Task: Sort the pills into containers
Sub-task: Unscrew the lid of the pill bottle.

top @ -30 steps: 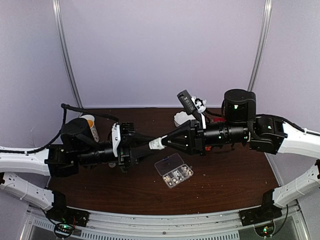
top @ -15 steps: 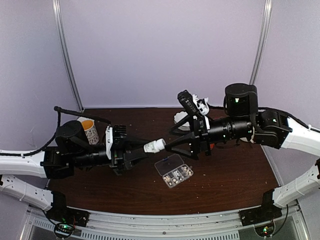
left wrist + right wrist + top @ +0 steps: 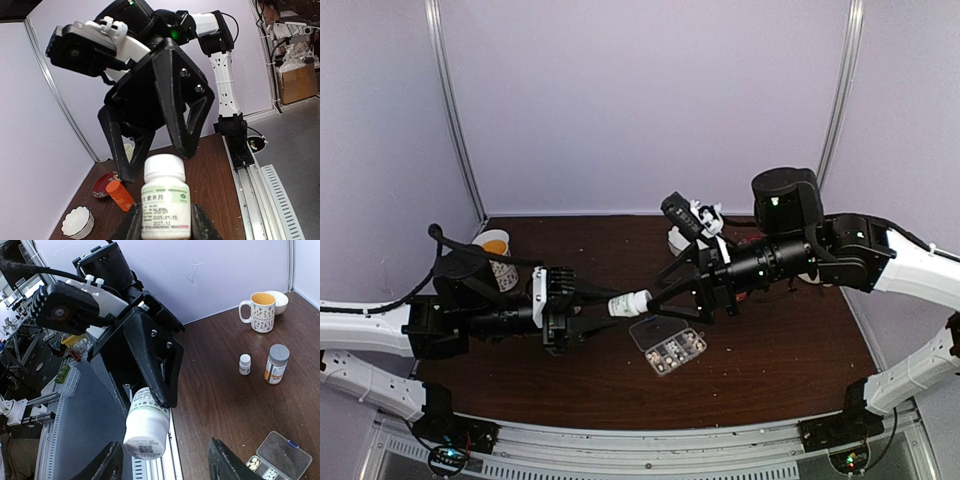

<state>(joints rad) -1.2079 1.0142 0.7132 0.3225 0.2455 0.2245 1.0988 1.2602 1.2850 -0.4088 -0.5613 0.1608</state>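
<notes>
Pale lilac walls close in a dark brown wooden table, with a metal rail running along its near edge. Just below the right gripper we see the clear organizer box lying on the table with its hinged lid thrown back. Whitish pills sit in several of its little compartments, though we cannot count them. The left gripper is pinching a small white bottle by its body, holding it in the air with the cap on and pointing toward the right gripper. That gripper's fingers are spread wide, just beyond the cap and gripping nothing. Out past the left gripper, on the right arm's side of the table, stand an orange cylindrical bottle, a white scalloped bowl and a red dish. Beyond the right gripper, on the left arm's side, we find a patterned mug with an orange inside, a white bowl just behind it, a tiny white bottle and a grey-capped bottle.
</notes>
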